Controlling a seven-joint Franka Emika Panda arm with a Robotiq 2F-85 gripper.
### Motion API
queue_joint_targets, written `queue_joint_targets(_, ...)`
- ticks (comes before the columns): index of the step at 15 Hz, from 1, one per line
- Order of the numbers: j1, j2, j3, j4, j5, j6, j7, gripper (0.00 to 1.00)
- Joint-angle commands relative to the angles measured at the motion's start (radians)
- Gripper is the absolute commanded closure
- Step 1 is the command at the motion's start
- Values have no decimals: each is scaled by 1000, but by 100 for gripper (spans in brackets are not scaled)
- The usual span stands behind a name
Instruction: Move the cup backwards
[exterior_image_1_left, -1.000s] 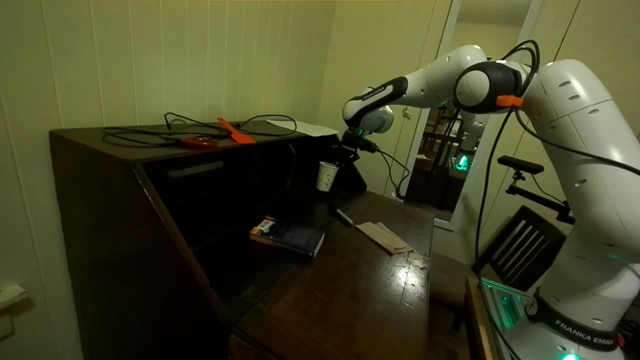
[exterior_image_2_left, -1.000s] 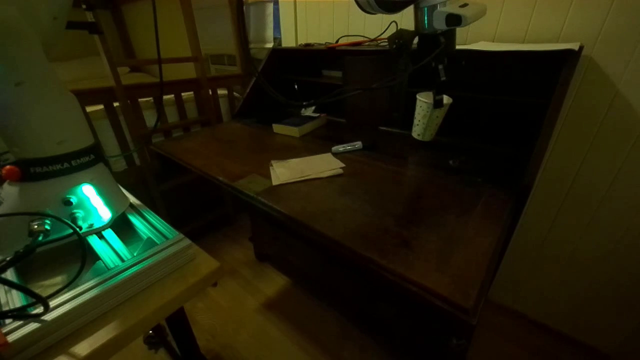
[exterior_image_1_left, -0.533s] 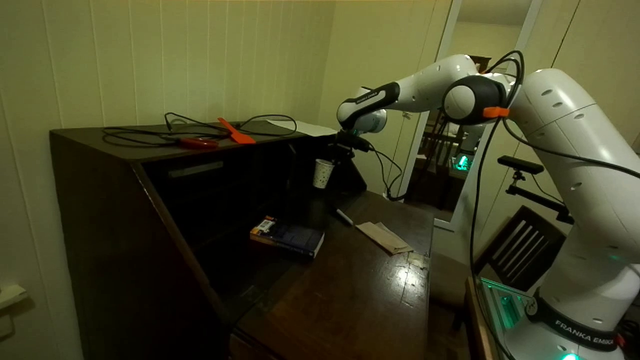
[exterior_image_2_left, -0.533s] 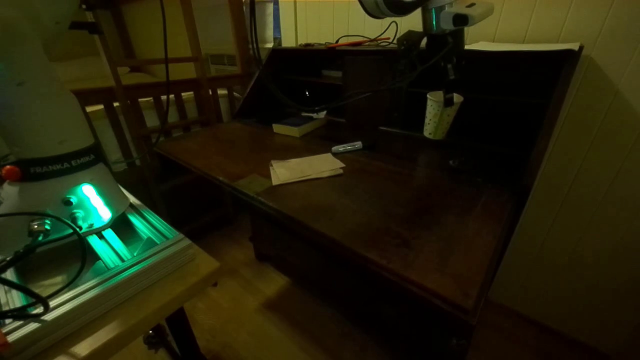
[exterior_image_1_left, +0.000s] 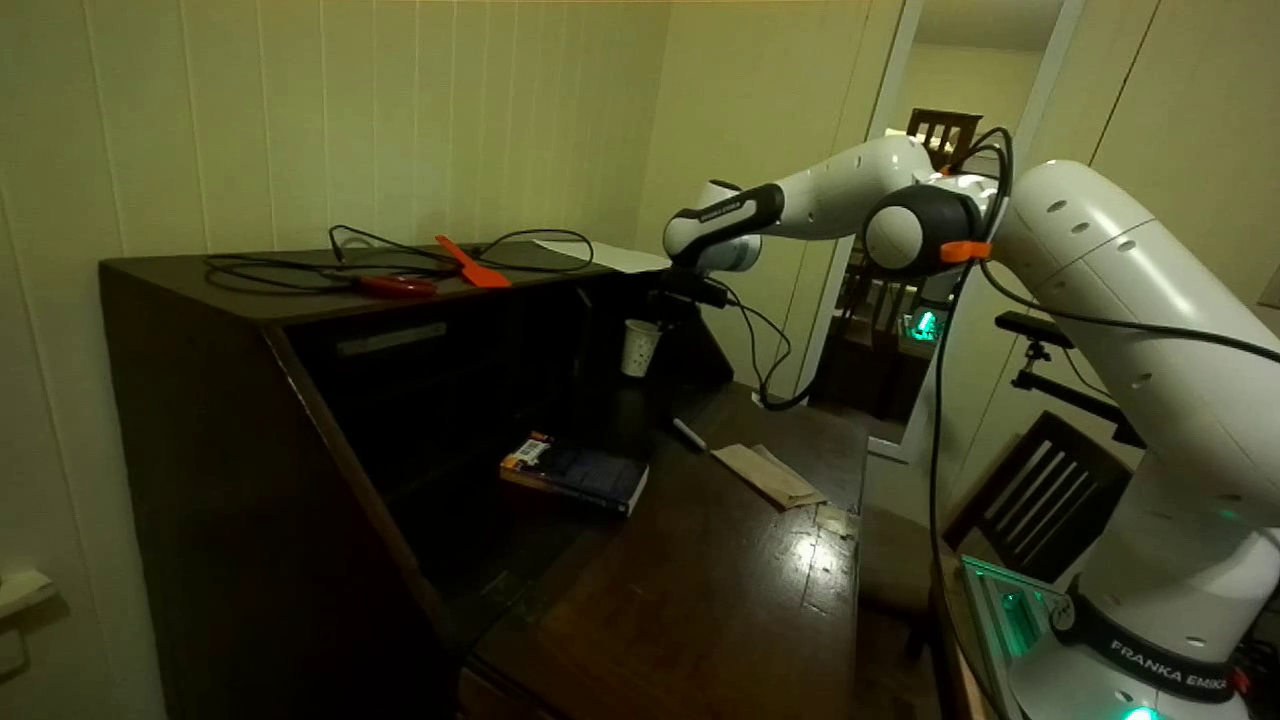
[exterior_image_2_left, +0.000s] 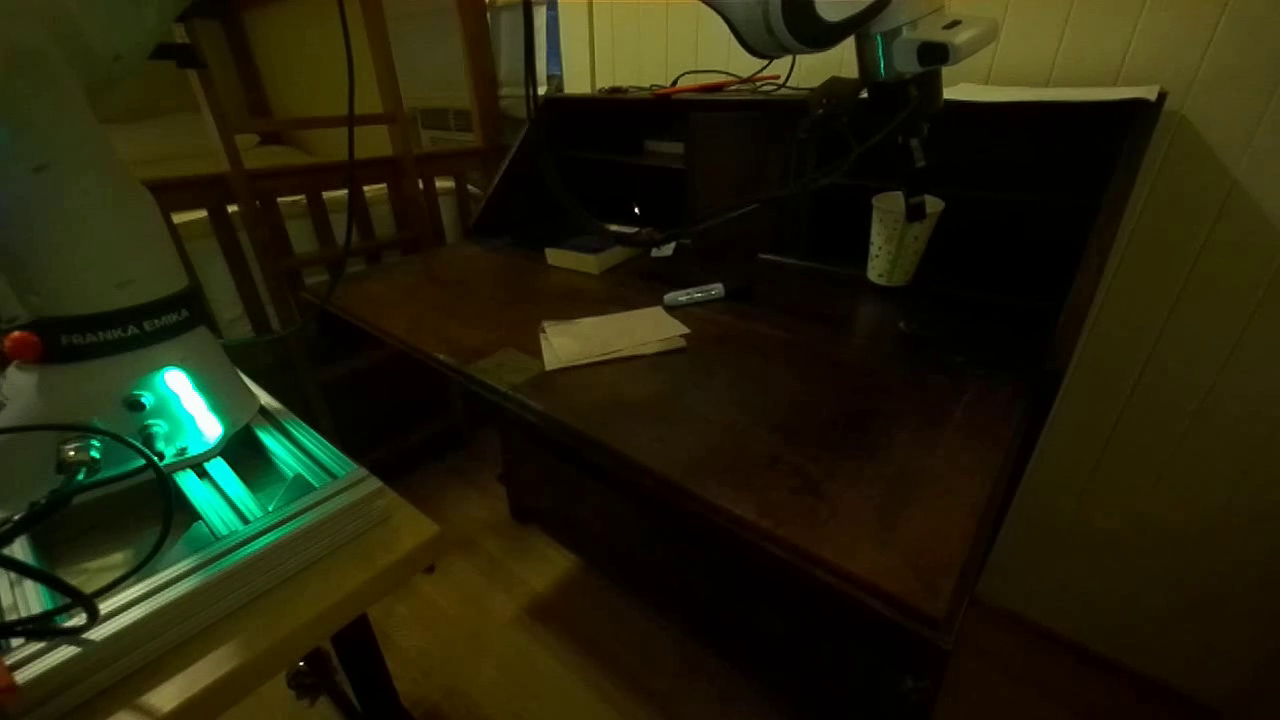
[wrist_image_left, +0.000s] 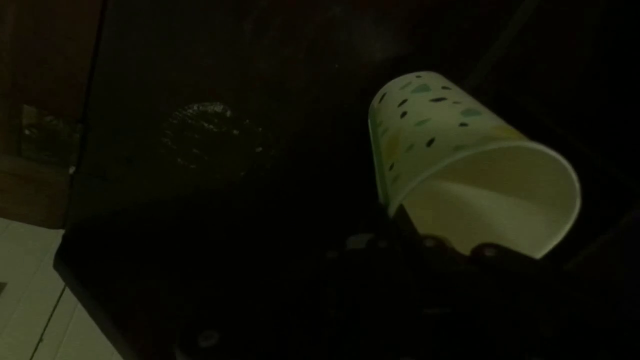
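The cup (exterior_image_2_left: 893, 245) is white with small dark and green specks, tapered and without a handle. It hangs slightly tilted, apparently a little above the dark desk (exterior_image_2_left: 800, 430), in front of the back compartments. It also shows in an exterior view (exterior_image_1_left: 640, 349). In the wrist view the cup (wrist_image_left: 440, 120) shows its open mouth and its speckled side. My gripper (wrist_image_left: 392, 212) is shut on the cup's rim, one finger inside and one outside the wall. The gripper (exterior_image_2_left: 914, 206) is dark and hard to make out against the desk.
A thick book (exterior_image_1_left: 575, 472), a marker (exterior_image_2_left: 693, 294) and folded brown paper (exterior_image_2_left: 612, 337) lie on the desk. The hutch's side wall (exterior_image_2_left: 1095, 240) stands beside the cup. Cables, a red spatula (exterior_image_1_left: 475, 268) and white paper (exterior_image_1_left: 605, 256) lie on the hutch top.
The arm has reached further over the desk, carrying the cup toward the back compartments and the hutch's side wall. In the last half second the cup has come slightly lower. The grip is unchanged.
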Motion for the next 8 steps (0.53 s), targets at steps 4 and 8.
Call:
queue_joint_targets(4, -6, 98, -14, 173, -41, -67, 66, 71)
queue_joint_targets(8, -6, 105, -15, 186, -24, -62, 53, 50)
